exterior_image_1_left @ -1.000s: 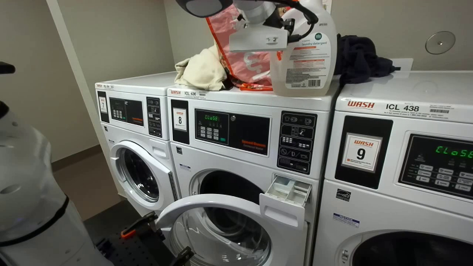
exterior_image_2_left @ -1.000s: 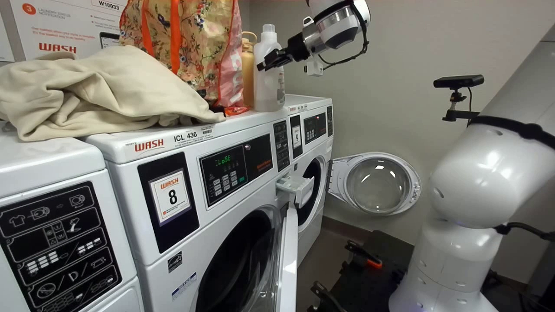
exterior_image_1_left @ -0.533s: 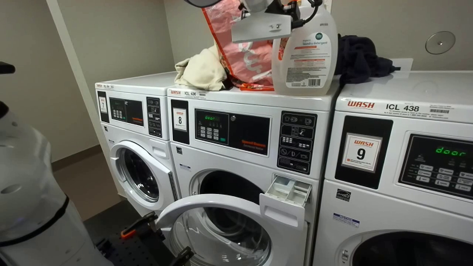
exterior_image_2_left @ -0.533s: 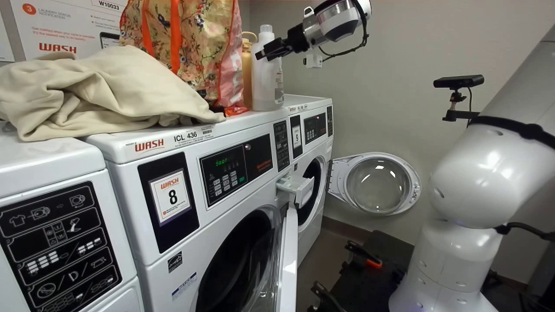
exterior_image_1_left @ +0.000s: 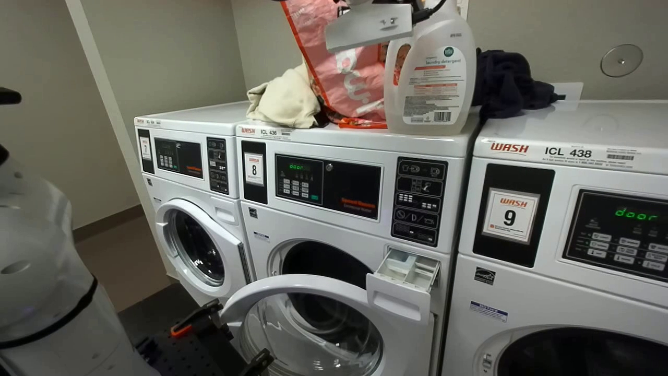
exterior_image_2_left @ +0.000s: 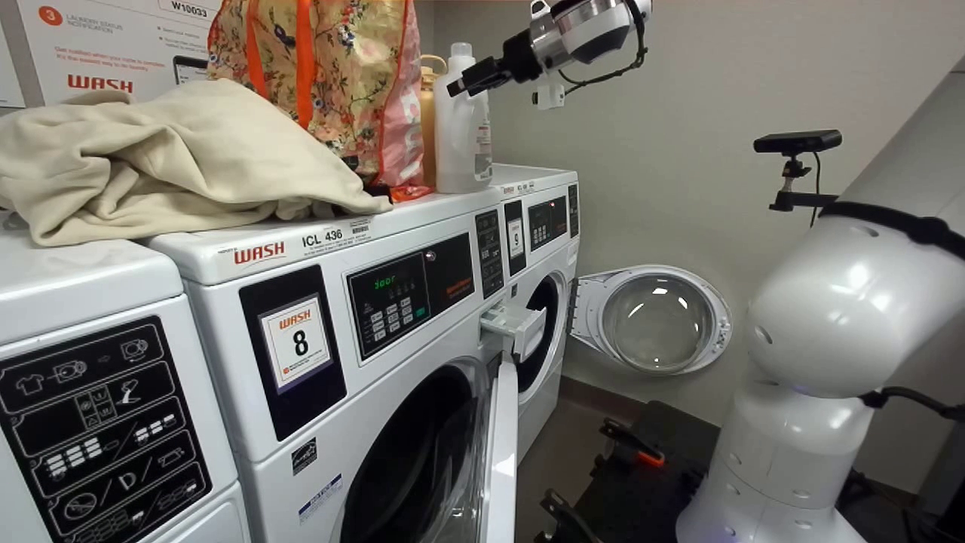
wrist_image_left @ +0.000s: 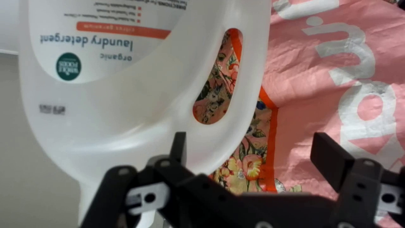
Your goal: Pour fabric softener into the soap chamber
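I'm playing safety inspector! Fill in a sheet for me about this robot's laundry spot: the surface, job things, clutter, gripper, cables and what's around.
Surface: white top of washer 8.
Job's things: whitish jug, upright on that top, labelled laundry detergent; soap drawer of washer 8, pulled out, divided inside.
Clutter: cream cloth, flowery bag, yellow-orange bottle, dark cloth.
Gripper: open, by the jug, not gripping it; touching or not, I can't tell.
Cables: black cable looping beneath the arm's wrist.
Surroundings: grey wall; washer 8's round door open; washer 9 with its door open too.
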